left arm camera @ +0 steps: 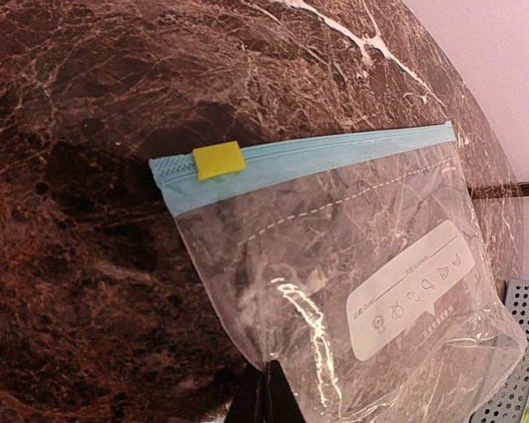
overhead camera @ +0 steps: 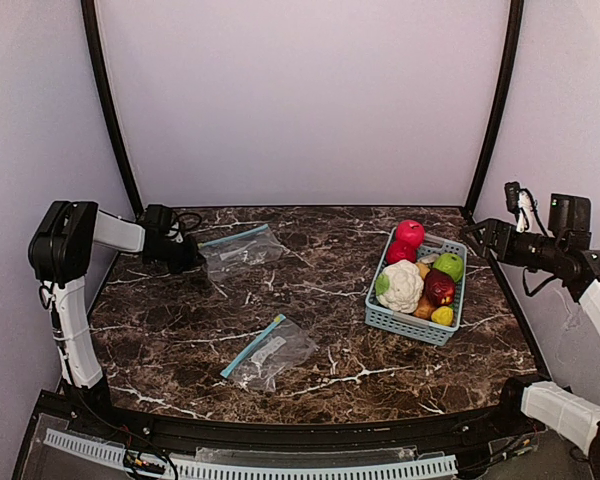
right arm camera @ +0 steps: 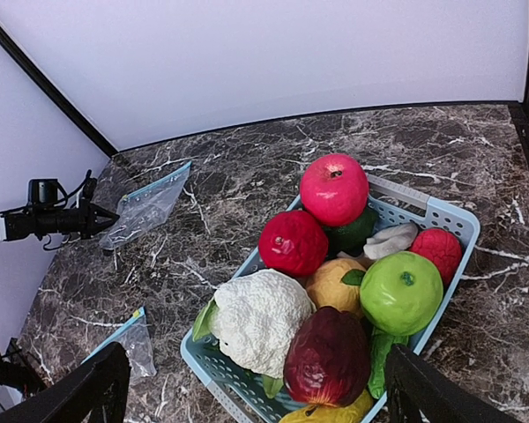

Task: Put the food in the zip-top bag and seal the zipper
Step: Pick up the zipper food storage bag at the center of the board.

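Food (overhead camera: pixel 417 280) sits heaped in a light-blue basket (overhead camera: pixel 410 328) at about 3 o'clock on the dark marbled tabletop (overhead camera: pixel 320 300). A red apple (overhead camera: pixel 410 232) is at the heap's 12 o'clock, a white cauliflower (overhead camera: pixel 401 285) at its 9 o'clock, a green apple (overhead camera: pixel 448 266) at its 2 o'clock and a yellow piece (overhead camera: pixel 442 316) at its 5 o'clock.

One zip-top bag (overhead camera: pixel 242 250) lies flat at about 10 o'clock on the tabletop, well apart from the basket. The left end effector (overhead camera: pixel 190 258) is at the bag's 9 o'clock side, its fingertips (left arm camera: pixel 266 397) pinched together on the clear plastic edge. The bag's yellow slider (left arm camera: pixel 219 160) sits at one end of the blue zipper strip (left arm camera: pixel 335 154).

A second bag (overhead camera: pixel 270 352) lies at about 7 o'clock, near the middle of the tabletop.

The right end effector (overhead camera: pixel 477 237) hangs just past the basket's 2 o'clock corner, its fingers (right arm camera: pixel 88 392) spread wide and holding nothing.
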Tool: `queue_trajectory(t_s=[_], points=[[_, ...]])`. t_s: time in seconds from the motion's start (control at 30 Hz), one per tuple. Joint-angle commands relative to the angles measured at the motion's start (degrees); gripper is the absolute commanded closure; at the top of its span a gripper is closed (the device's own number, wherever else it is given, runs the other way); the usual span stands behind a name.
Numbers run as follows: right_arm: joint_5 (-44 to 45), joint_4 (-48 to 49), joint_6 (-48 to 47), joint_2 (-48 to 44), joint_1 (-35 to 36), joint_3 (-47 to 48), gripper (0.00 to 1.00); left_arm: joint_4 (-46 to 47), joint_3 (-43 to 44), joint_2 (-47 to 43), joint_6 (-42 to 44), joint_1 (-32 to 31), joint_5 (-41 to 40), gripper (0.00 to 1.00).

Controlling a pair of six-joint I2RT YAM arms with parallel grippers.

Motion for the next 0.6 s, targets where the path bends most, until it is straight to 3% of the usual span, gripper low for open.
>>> queue_trajectory(t_s=[0.0, 0.27, 0.4, 0.57], points=[[0.0, 1.0, 0.2, -0.4, 0.5, 0.2, 0.01, 0.6, -0.2, -1.5, 3.4, 0.1, 2.1, 0.99], [-4.1, 2.0, -1.6, -2.1, 0.8, 0.0, 0.01, 8.2, -3.3, -14.2, 10.3, -0.2, 6.4, 0.99], [-4.1, 2.6, -1.9, -1.7, 1.3, 0.1, 0.01, 4.7, -2.2, -21.8, 15.3, -2.0, 8.5, 0.99], [-4.9, 3.4, -2.2, 1.3, 7.4, 1.4, 0.06, 1.3, -2.4, -29.5, 21.0, -6.5, 11.8, 0.99]])
